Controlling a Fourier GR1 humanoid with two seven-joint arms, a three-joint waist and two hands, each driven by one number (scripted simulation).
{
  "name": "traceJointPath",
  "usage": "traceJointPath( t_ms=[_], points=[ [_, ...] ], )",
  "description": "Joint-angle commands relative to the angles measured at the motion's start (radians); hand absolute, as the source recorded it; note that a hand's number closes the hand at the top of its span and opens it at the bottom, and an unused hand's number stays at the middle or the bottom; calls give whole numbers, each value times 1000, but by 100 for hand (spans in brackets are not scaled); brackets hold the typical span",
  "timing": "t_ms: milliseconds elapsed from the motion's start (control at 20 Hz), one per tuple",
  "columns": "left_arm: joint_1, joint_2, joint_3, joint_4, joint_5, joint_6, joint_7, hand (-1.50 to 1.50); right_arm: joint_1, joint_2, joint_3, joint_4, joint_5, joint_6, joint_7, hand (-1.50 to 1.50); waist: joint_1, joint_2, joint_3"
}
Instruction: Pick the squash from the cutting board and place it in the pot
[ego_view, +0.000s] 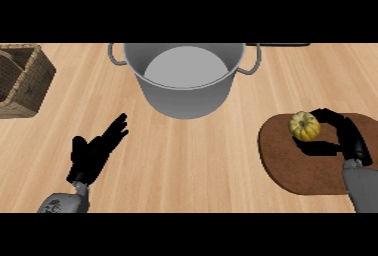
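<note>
Squash (304, 126) on board (295, 170), right of frame; right hand (353, 142) curled round it, prob. touching. Small, hard, ribbed, likely light: grip across middle. Left hand (94, 152) lower left, fingers straight. Pot (184, 102) top centre.

We log a wicker basket (22, 80) forward and to the outside of the left hand (88, 157), well apart from it (partly cut off at the edge). Light wood counter (192, 165) beneath it.

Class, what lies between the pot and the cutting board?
Only bare counter separates the pot and the cutting board, shown in the head view.
</note>
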Motion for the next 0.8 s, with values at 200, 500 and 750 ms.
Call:
traceJointPath(
  t_ms=[200, 500, 750],
  points=[
    [-19, 0, 32, 9, 10, -29, 27, 0, 20, 51, 57, 7, 87, -131, -112, 150, -5, 15, 13],
    [-41, -31, -22, 5, -13, -23, 19, 0, -181, 12, 23, 174, -209, 363, -409, 150, 64, 40, 24],
    [-35, -35, -33, 0, -34, -12, 17, 0, -323, -76, -7, 391, -220, 494, -592, 150, 67, 38, 19]
  ],
)
